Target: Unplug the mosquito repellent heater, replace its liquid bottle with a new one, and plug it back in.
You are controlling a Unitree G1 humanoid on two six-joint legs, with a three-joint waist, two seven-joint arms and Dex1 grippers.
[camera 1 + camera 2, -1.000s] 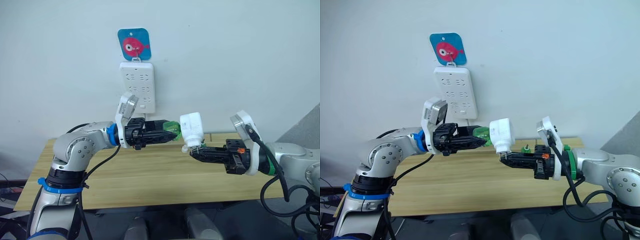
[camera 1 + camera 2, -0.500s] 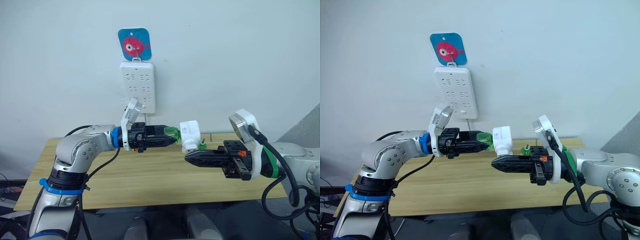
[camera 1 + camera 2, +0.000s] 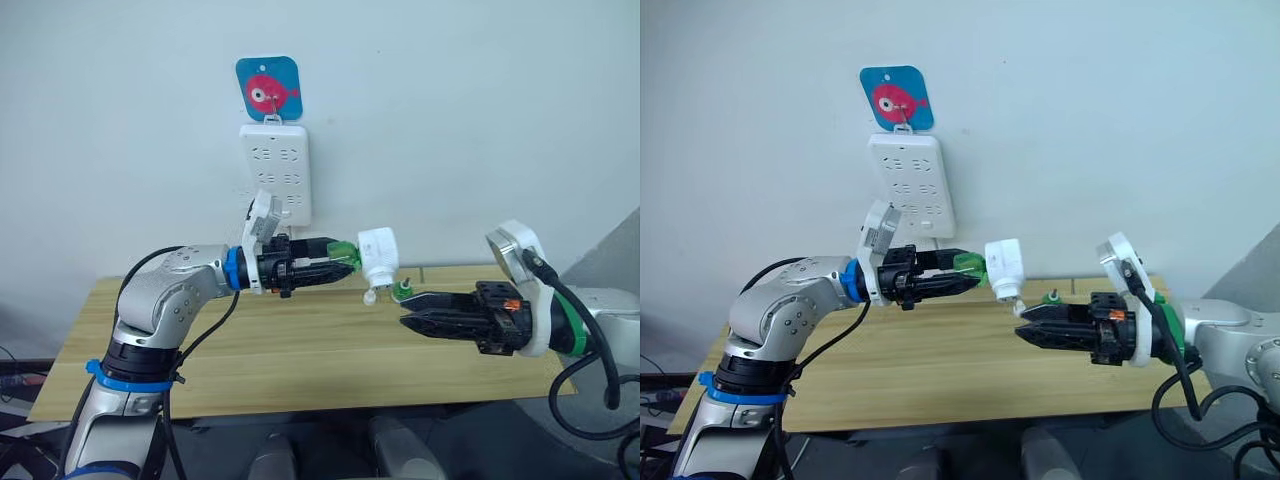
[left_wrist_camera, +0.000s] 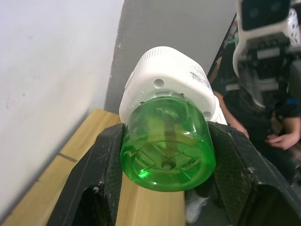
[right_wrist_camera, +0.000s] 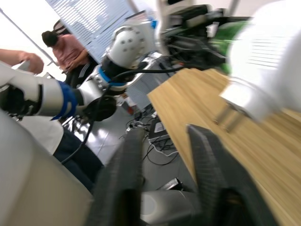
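Wooden table [image 3: 250, 370] runs below both arms; its near edge lies under the grippers, its far edge meets the white wall [image 3: 480, 120]. Wall-mounted power strip [image 3: 275, 173] hangs under a blue fish hook plaque [image 3: 268, 88], above and behind the left gripper [image 3: 345, 268], with bare wall between them. Left gripper closed on the green liquid bottle [image 4: 165, 148], fingers [image 4: 106, 162] pressed to either side of its round body. The mosquito repellent heater [image 3: 378, 256] sits on the far end of that bottle, held in the air above the table's back half, not touching the table. Long axis of bottle plus heater roughly level, in line with the left fingers, heater end aimed toward the robot's right; the metal prongs [image 5: 225, 115] angle down toward the table. Right gripper [image 3: 410, 313] is just below and beside the heater, apart from it, holding nothing, fingers a narrow gap apart. A small green item [image 3: 402, 289] sits just behind its tips; identity unclear. Open air between the two grippers.
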